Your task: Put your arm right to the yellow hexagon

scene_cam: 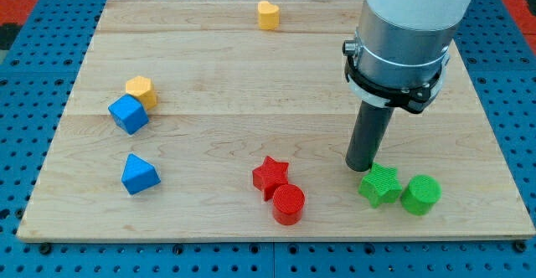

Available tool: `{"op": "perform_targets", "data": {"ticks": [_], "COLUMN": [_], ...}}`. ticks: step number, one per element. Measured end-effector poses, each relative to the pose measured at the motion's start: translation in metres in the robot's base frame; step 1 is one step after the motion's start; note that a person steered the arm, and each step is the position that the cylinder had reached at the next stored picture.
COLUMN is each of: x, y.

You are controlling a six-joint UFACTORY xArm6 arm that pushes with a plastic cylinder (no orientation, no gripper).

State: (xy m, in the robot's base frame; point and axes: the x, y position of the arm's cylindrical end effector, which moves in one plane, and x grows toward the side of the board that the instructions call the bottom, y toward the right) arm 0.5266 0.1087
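Observation:
The yellow hexagon (141,89) sits at the left of the wooden board (251,69), touching a blue cube (128,114) just below it. My tip (362,167) is far to the right of the hexagon, in the board's lower right part. It stands just above and left of a green star (379,185). The rod hangs from the grey and white arm at the view's top right.
A yellow heart (268,15) lies near the top edge. A blue triangular block (138,175) is at the lower left. A red star (270,175) and red cylinder (288,204) sit at bottom centre. A green cylinder (420,194) is right of the green star.

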Motion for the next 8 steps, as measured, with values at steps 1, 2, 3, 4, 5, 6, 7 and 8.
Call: {"op": "perform_targets", "data": {"ticks": [1,2,3,4,5,6,7,8], "x": [0.000,0.000,0.000,-0.020,-0.066,-0.104,-0.120,-0.124], "y": [-0.003,-0.007,-0.006,-0.016,-0.046,-0.123,-0.188,-0.197]}}
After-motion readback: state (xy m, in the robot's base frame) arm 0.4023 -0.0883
